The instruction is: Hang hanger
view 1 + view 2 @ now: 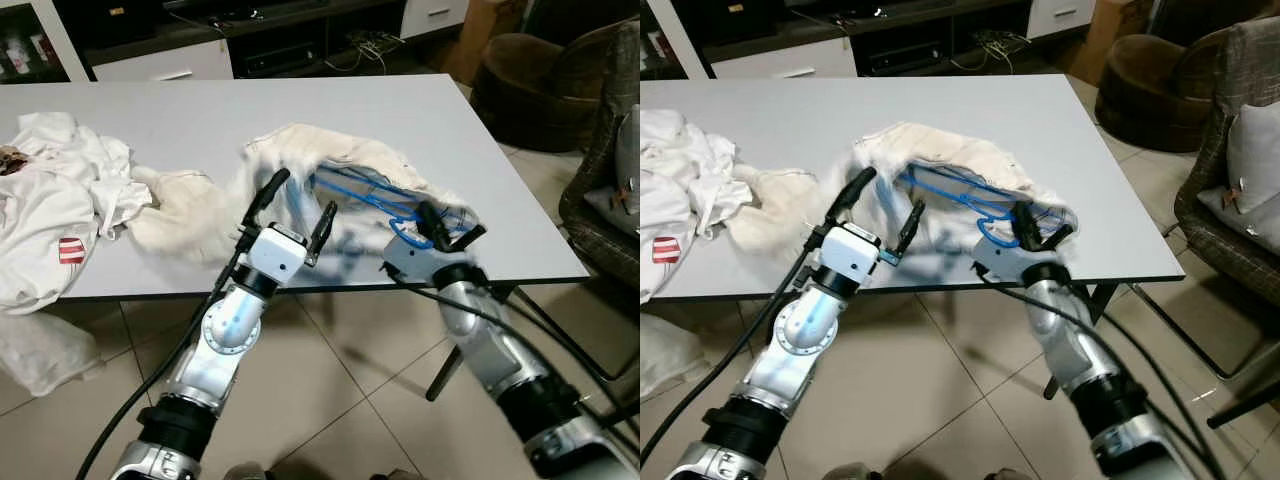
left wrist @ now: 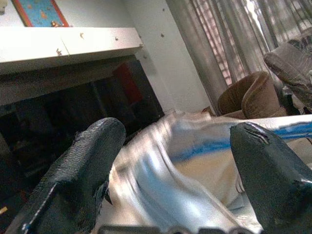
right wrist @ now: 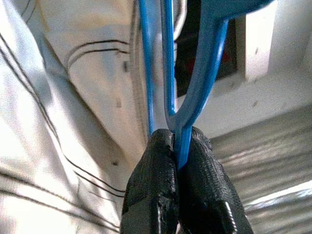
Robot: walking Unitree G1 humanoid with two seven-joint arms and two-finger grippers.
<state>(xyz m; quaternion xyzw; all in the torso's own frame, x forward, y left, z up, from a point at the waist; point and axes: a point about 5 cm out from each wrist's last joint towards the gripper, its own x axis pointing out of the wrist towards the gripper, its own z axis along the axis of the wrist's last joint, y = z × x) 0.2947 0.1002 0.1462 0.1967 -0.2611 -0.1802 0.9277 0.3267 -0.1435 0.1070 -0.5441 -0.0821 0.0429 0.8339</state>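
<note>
A blue plastic hanger (image 1: 365, 196) lies partly inside a cream striped shirt (image 1: 345, 165) on the grey table (image 1: 420, 110), near its front edge. My right gripper (image 1: 447, 228) is shut on the hanger near its hook; the right wrist view shows the blue bar (image 3: 183, 139) pinched between the black fingertips (image 3: 153, 178). My left gripper (image 1: 298, 205) is open just left of the hanger, over the shirt's blurred edge. Between its two fingers (image 2: 83, 170) the left wrist view shows the shirt (image 2: 195, 175) and a blue streak.
A heap of white clothes (image 1: 55, 200) covers the table's left end, and more cloth (image 1: 45, 355) hangs to the floor there. A brown armchair (image 1: 535, 85) and a wicker chair (image 1: 605, 190) stand to the right. A low cabinet (image 1: 230, 45) runs behind the table.
</note>
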